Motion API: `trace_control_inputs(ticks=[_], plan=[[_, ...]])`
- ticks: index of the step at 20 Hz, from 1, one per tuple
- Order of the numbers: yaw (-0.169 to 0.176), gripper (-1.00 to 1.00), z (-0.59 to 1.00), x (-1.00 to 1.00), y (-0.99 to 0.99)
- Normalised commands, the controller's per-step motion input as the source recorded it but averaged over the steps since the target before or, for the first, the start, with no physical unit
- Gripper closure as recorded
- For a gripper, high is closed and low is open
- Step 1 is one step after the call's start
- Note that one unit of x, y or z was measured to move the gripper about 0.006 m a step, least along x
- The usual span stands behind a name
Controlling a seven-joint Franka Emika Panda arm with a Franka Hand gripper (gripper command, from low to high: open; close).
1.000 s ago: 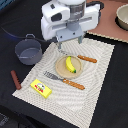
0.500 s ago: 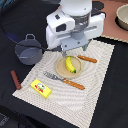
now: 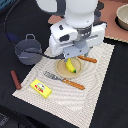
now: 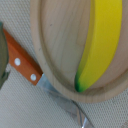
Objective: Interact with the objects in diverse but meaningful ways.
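The arm hangs low over the yellow banana (image 3: 70, 66), which lies in the wooden plate (image 3: 61, 70) on the striped mat (image 3: 95, 90); its fingers are spread wide open, and 1 off-centre descent could tip the plate or skid the banana onto the fork (image 3: 64, 80).

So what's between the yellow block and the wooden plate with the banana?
In the exterior view, a fork with an orange handle lies on the striped mat between the yellow block and the round wooden plate holding the yellow banana.
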Motion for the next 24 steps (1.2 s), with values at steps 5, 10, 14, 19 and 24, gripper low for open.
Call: trace_control_inputs(ticks=[5, 10, 14, 19, 24], plan=[[0.0, -1.0, -0.23, -0.02, -0.1], [0.0, -1.0, -0.16, 0.02, -0.01], [0.0, 1.0, 0.0, 0.13, -0.02], [0.0, 1.0, -0.01, 0.14, -0.03], [0.0, 1.0, -0.02, 0.14, -0.02]])
